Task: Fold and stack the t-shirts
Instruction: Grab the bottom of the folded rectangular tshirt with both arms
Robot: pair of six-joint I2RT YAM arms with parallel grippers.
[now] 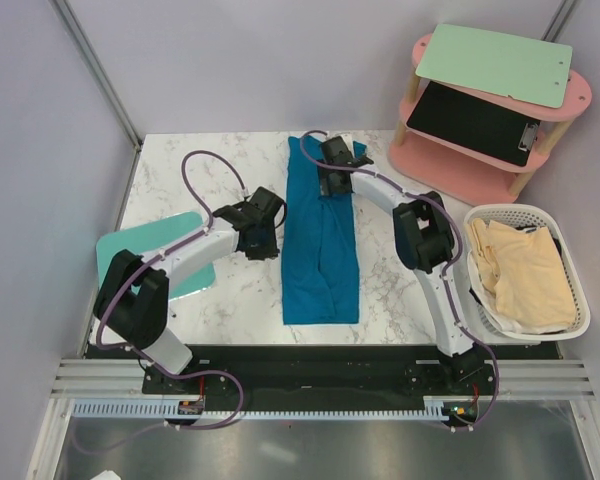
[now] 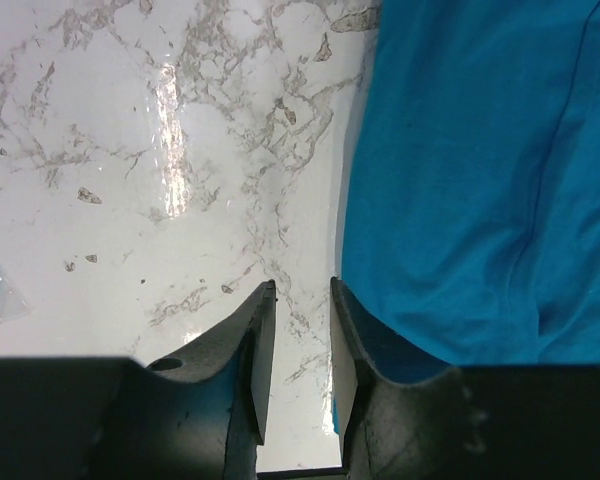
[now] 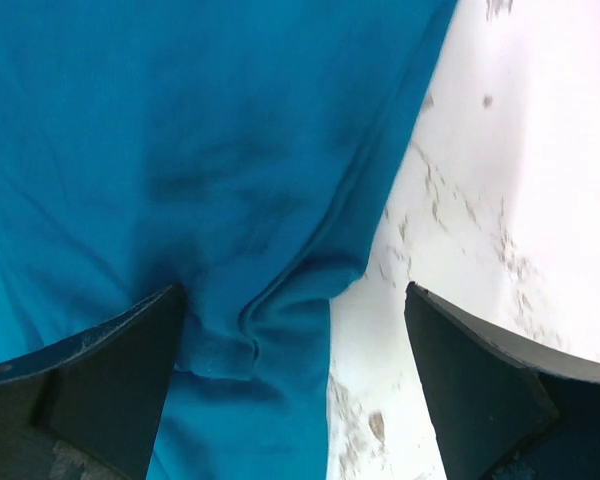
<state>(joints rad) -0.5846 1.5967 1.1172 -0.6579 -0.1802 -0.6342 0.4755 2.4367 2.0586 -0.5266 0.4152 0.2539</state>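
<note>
A deep teal-blue t-shirt (image 1: 321, 250) lies on the marble table, folded lengthwise into a long narrow strip. My left gripper (image 1: 267, 233) hovers at the strip's left edge, about halfway along. Its jaws stand a little apart (image 2: 302, 285); bare marble shows between them, and the right finger is in the air beside the cloth's edge (image 2: 460, 170). My right gripper (image 1: 332, 180) hovers over the strip's far end. It is wide open (image 3: 295, 290), with a rumpled fold of teal cloth (image 3: 230, 200) below the left finger and marble below the right one. Pale cream-yellow t-shirts (image 1: 520, 268) lie heaped in the basket.
A white mesh basket (image 1: 578, 300) stands at the table's right edge. A mint-green board (image 1: 180, 235) lies flat at the left, under the left arm. A pink two-tier shelf (image 1: 460, 168) at the back right carries a green clipboard (image 1: 495, 62) and a black one (image 1: 475, 122).
</note>
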